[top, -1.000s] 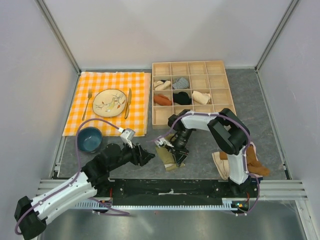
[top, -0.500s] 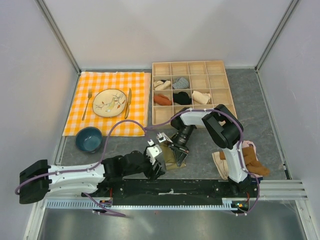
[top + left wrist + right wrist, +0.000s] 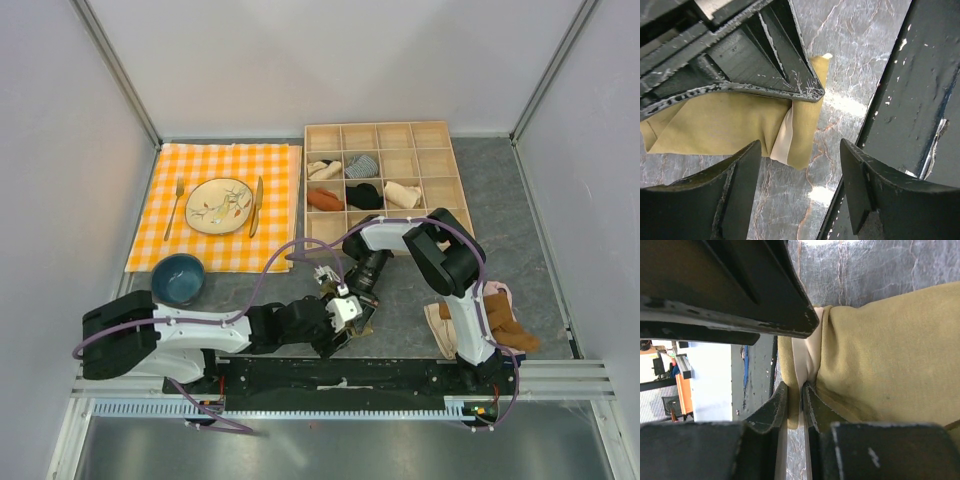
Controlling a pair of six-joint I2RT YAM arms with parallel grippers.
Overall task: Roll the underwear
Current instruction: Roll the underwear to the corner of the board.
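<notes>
The olive-khaki underwear [image 3: 715,125] lies folded on the grey table, its cream waistband [image 3: 784,142] showing at the fold. My right gripper [image 3: 802,395] is shut on that folded edge of the underwear [image 3: 890,350], pinching the cream band. My left gripper [image 3: 800,200] is open and empty, its jaws just short of the same edge, with the right gripper's finger [image 3: 765,60] over the cloth. In the top view both grippers meet over the underwear [image 3: 355,320], which is mostly hidden: the left gripper [image 3: 338,318] and the right gripper [image 3: 358,305].
A wooden compartment box [image 3: 385,185] with rolled garments stands behind. An orange checked cloth [image 3: 215,245] holds a plate, fork and knife; a blue bowl [image 3: 180,278] sits at its front. A pile of rust-brown and pink garments [image 3: 500,320] lies right. The black front rail [image 3: 920,100] is close.
My left arm has swung right and its open gripper has come up to the underwear beside the right gripper. The right gripper has stayed on the underwear's edge.
</notes>
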